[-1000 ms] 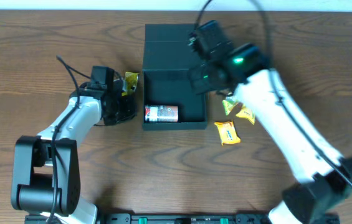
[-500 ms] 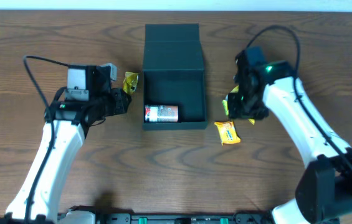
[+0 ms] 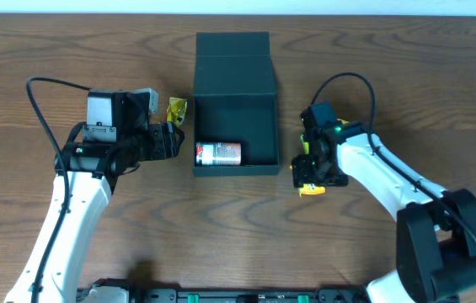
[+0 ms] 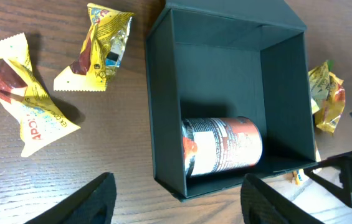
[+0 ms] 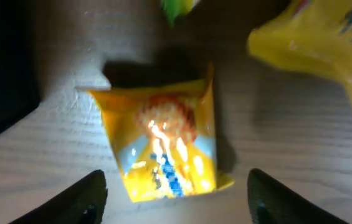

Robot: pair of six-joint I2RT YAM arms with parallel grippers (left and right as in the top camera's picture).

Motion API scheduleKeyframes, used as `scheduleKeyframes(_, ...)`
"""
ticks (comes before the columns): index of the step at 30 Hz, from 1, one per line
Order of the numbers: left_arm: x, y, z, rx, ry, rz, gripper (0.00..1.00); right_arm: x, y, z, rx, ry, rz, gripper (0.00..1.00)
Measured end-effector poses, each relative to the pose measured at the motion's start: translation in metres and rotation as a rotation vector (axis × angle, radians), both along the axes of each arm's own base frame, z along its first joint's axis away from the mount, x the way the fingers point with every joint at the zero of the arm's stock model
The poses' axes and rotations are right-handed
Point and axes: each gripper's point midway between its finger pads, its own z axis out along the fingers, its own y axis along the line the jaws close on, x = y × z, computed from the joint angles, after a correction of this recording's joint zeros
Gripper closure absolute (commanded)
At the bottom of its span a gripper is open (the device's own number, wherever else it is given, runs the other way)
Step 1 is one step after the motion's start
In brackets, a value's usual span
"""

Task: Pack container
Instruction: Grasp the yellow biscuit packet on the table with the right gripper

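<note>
The dark teal container (image 3: 236, 170) stands open at mid-table, its flap lid (image 3: 233, 59) folded back. A red can (image 3: 219, 153) lies on its side inside, near the front wall. My left gripper (image 3: 170, 141) hovers open just left of the container; in the left wrist view the gripper (image 4: 179, 199) has nothing between its fingers, and the container (image 4: 163, 124) and can (image 4: 220, 146) lie ahead. My right gripper (image 3: 307, 172) is open over a yellow snack packet (image 3: 309, 188) right of the container. The packet (image 5: 163, 149) lies flat between the spread fingers, untouched.
Two yellow packets (image 4: 104, 46) (image 4: 20, 93) lie left of the container; one shows in the overhead view (image 3: 176, 109). More packets lie right of it (image 4: 328, 93) (image 5: 325, 37), close to the right arm. A cable (image 3: 347, 80) loops over the right arm.
Both grippers have opened from shut. The right arm swung from above the container down to the yellow packet on its right. The left arm drew back and rose beside the container.
</note>
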Motion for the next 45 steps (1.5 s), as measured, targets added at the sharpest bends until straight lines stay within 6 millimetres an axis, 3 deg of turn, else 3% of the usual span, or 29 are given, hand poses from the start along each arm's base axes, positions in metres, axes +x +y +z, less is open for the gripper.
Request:
scheduleKeyframes(5, 0.000, 0.000, 0.000, 0.000, 0.000, 0.000, 0.33, 0.014, 0.001, 0.001, -0.007, -0.061, -0.005, 0.16)
scheduleKeyframes(13, 0.000, 0.000, 0.000, 0.000, 0.000, 0.000, 0.32, 0.018, 0.007, -0.011, 0.006, -0.053, 0.045, 0.20)
scheduleKeyframes(22, 0.000, 0.000, 0.000, 0.000, -0.001, 0.000, 0.32, 0.019, 0.007, -0.013, 0.004, -0.055, 0.094, 0.49)
scheduleKeyframes(38, 0.000, 0.000, 0.000, 0.000, -0.001, 0.000, 0.32, 0.018, 0.008, -0.012, 0.033, -0.038, 0.050, 0.72)
scheduleKeyframes(41, 0.000, 0.000, 0.000, 0.000, -0.001, 0.000, 0.32, 0.021, 0.005, -0.006, 0.072, -0.018, 0.011, 0.78)
scheduleKeyframes(45, 0.000, 0.000, 0.000, 0.000, -0.001, 0.000, 0.32, 0.036, 0.001, 0.015, 0.103, -0.026, -0.042, 0.78)
